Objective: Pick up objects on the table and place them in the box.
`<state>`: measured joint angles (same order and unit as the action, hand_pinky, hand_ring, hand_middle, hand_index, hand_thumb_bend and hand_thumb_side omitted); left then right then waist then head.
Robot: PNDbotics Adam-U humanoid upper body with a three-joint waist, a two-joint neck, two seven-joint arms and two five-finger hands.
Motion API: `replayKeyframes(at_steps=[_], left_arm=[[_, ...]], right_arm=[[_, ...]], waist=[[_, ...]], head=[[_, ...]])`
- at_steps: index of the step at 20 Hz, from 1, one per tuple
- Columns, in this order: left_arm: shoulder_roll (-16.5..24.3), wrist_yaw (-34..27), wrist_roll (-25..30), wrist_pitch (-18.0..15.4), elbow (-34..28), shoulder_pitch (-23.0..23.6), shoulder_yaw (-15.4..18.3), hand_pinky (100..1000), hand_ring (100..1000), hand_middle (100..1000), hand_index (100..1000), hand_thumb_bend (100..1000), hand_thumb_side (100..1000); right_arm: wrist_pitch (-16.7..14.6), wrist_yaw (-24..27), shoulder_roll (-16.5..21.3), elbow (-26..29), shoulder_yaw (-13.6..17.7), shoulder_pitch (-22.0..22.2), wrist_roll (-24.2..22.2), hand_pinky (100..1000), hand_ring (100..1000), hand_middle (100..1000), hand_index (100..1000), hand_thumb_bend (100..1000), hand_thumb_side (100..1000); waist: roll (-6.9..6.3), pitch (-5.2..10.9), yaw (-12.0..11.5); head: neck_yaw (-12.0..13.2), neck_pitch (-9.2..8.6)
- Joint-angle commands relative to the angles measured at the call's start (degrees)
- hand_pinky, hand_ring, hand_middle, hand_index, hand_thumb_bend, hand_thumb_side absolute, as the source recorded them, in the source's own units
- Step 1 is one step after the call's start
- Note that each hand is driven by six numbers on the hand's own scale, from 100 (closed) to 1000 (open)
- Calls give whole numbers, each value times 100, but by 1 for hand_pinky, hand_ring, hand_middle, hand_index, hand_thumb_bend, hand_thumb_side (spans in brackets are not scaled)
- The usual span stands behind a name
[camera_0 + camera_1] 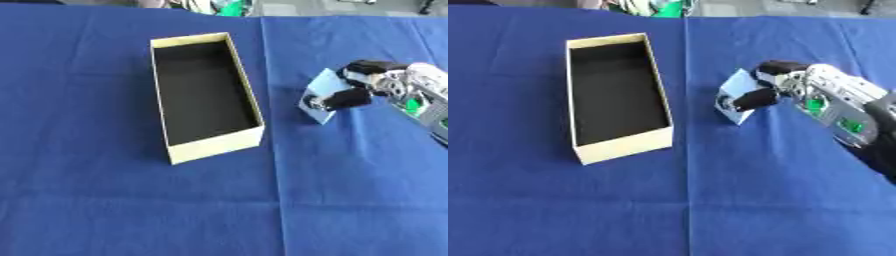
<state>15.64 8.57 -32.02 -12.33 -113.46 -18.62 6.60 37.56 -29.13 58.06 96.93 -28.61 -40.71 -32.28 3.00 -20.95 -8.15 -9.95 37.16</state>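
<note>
Box (210, 142) sits left of the fingers, well apart from them, open top, long rectangular, pale cream card walls, dark inside, nothing visible in it. Right hand (785, 82) comes in from the right; black fingers (754, 98) curled and pinching a small light-blue block (322, 95), tilted on edge, a black-and-silver fingertip against its near side. Only bare blue cloth (87, 200) lies between block and box; cloth is matte, with a straight crease running top to bottom just left of the fingertips.
</note>
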Motion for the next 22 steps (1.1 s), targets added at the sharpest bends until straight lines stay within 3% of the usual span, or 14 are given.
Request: replayKeyframes(at_steps=[1, 6, 7, 8, 12, 18, 22], left_arm=[[54, -18, 33, -10, -113, -56, -4, 539, 688, 616, 722, 100, 711], [51, -18, 34, -11, -113, -63, -2, 540, 689, 617, 722, 100, 712], [49, -17, 36, -11, -113, -65, -4, 540, 689, 617, 722, 100, 712], [50, -17, 37, -11, -113, -66, -3, 540, 689, 617, 722, 100, 712], [51, -21, 27, -11, -113, -69, 3, 540, 688, 617, 722, 100, 712], [57, -24, 30, -12, -113, -63, -3, 540, 688, 618, 722, 100, 711], [64, -26, 45, -12, -113, -63, -14, 540, 687, 618, 722, 100, 710]], right_arm=[[836, 214, 370, 531, 233, -13, -294, 631, 735, 554, 617, 100, 496], [1046, 494, 548, 941, 469, 55, -182, 636, 742, 571, 635, 100, 444], [1069, 520, 574, 987, 507, 65, -177, 636, 743, 572, 635, 100, 488], [1084, 547, 601, 1035, 549, 74, -176, 636, 742, 571, 635, 100, 433], [1136, 742, 636, 1409, 792, -22, -184, 643, 738, 564, 632, 100, 420], [1110, 1060, 483, 1759, 964, -679, -269, 646, 728, 553, 632, 100, 438], [1014, 1109, 270, 1745, 787, -1300, -566, 638, 716, 544, 630, 100, 381]], waist=[[-77, 35, 7], [-62, 48, 9], [-61, 49, 8], [-62, 50, 6], [-70, 56, 6], [-89, 86, 3], [-93, 89, -19]], head=[[14, -43], [29, -66], [34, -75], [38, -84], [53, -107], [25, -115], [-1, -120]])
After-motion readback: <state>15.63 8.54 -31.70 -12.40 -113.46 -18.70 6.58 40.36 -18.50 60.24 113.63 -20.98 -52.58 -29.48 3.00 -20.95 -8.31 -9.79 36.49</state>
